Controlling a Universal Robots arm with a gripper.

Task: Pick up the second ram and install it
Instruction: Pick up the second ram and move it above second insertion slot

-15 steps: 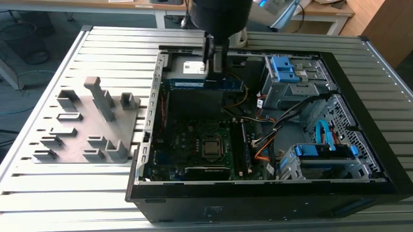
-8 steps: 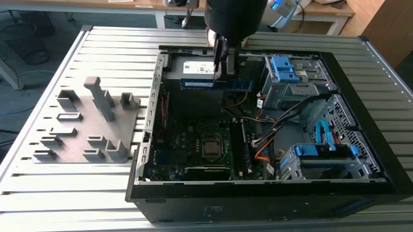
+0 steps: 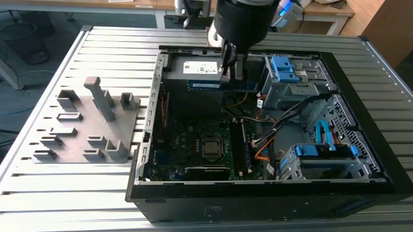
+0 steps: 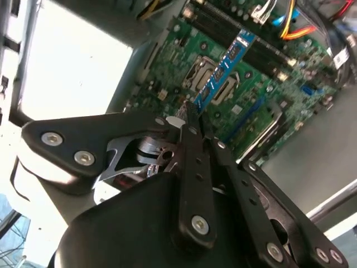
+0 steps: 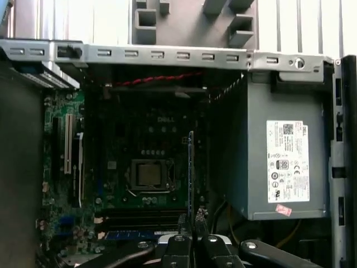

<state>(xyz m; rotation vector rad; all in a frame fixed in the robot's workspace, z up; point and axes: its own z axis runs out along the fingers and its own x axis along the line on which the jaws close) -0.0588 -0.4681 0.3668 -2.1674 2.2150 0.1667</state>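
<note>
My gripper (image 3: 232, 77) hangs over the open computer case (image 3: 147, 145), shut on the second ram (image 3: 223, 86), a blue-green stick held level above the motherboard (image 3: 193, 140). The second wrist view has the fingers (image 4: 192, 125) clamping the middle of the ram (image 4: 226, 70), which reaches out over the processor socket (image 4: 207, 71). From the first wrist view the ram (image 5: 191, 167) is a thin dark strip edge-on above the gripper (image 5: 192, 226), beside the socket (image 5: 149, 174). The memory slots (image 3: 244, 147) lie on the exterior view's right of the socket (image 3: 212, 147), well below the stick.
A grey power supply (image 3: 200, 67) (image 5: 279, 162) sits close behind the gripper. Blue drive cages (image 3: 284, 70) and bundled cables (image 3: 284, 121) crowd the case on the exterior view's right. Grey plastic fixture blocks (image 3: 90, 123) stand on the slatted table (image 3: 65, 193) to the exterior view's left.
</note>
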